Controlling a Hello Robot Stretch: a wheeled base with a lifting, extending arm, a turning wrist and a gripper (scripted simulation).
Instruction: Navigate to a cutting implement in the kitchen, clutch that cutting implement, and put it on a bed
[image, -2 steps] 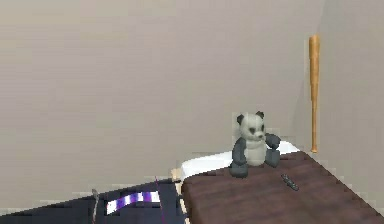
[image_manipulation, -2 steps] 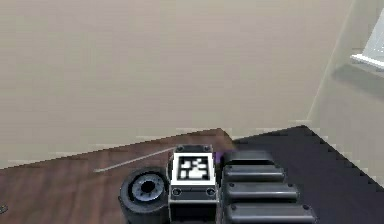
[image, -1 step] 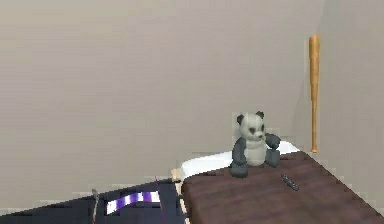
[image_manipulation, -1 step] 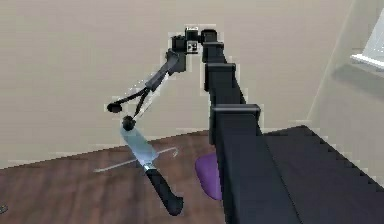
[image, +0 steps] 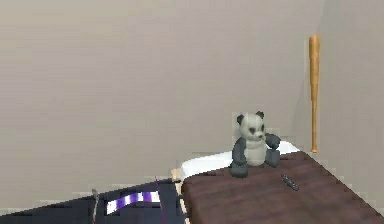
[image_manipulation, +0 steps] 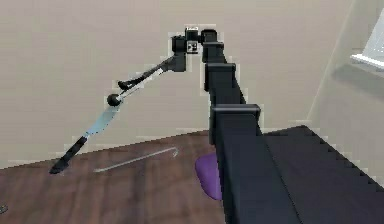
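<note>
**Beige bedroom walls, a brown bed, and a knife at the gripper**

Forward view. Plain beige walls meet in 1 corner behind the bed (image: 300, 200), whose brown streaked cover takes up the lower right. A white pillow (image: 205, 158) lies at the bed's head. A black-and-white panda toy (image: 254, 142) sits upright against it, facing out over the cover. On the bed, just in front of the panda, lies a small dark thing (image: 290, 182), too small to name. Beyond the bed's head, a wooden baseball bat (image: 314, 92) stands on end in the corner. Left of the bed and low down, a dark thing with purple and white stripes (image: 130, 200) lies just beside the bed's far left corner.

Arm side view. Beige wall runs across the back. Below it on the left is a brown streaked surface (image_manipulation: 60, 195) of the same colour as the bed's cover. The arm (image_manipulation: 235, 130) rises as a dark square bar, with 2 white squares (image_manipulation: 195, 42) at its far end. From there the gripper (image_manipulation: 122, 90) reaches left and downward, and it holds the knife (image_manipulation: 98, 122). How its fingers are set cannot be told. The knife has a pale blade and a dark end. It hangs slanted above the brown surface, with the dark end lowest, seen against that surface's far edge. A purple thing (image_manipulation: 208, 178) lies on the brown surface just left of the arm. A dark surface (image_manipulation: 330, 165) lies right of the arm, and above it is a window (image_manipulation: 368, 58) with a pale sill.
</note>
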